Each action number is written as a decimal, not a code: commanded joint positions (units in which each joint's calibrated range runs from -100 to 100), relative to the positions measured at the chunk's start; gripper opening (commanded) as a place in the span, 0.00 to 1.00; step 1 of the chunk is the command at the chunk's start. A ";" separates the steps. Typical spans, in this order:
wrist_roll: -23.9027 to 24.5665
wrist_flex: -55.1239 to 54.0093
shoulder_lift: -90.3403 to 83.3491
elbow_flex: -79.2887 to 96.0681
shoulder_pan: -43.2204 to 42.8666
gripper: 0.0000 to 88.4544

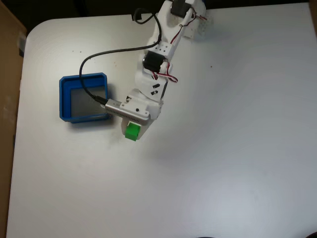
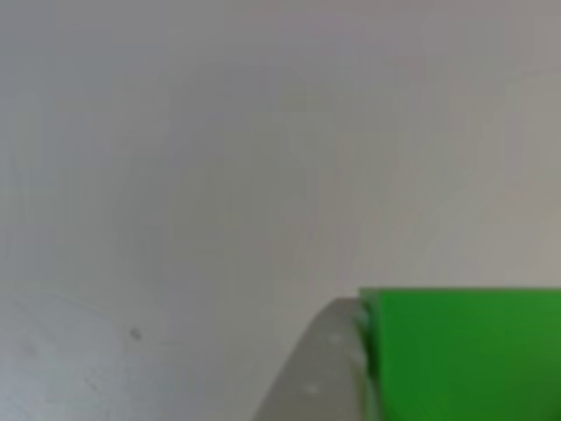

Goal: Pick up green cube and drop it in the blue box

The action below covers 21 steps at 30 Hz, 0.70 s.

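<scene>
While tool [image 1: 132, 130] grips green cube [image 1: 132, 131], blue box [image 1: 84, 97] alongside

Broad white matte table top [image 1: 228, 148] with rounded corner at upper left of the fixed view, fills most of that frame; a few small dark specks in its upper left part. Brown cardboard-coloured surface [image 1: 7, 74] along left edge. Dark floor [image 1: 59, 7] across top. Other view: blurred pale grey-white surface [image 2: 219, 158]
</scene>
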<state>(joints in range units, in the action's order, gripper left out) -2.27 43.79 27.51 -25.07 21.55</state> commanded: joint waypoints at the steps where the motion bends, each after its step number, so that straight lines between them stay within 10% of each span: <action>1: 0.15 -0.48 -5.48 -3.39 1.86 0.01; 21: 0.15 -0.32 -7.57 -3.39 17.25 0.01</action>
<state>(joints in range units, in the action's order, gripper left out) -2.27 43.79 25.68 -25.07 35.99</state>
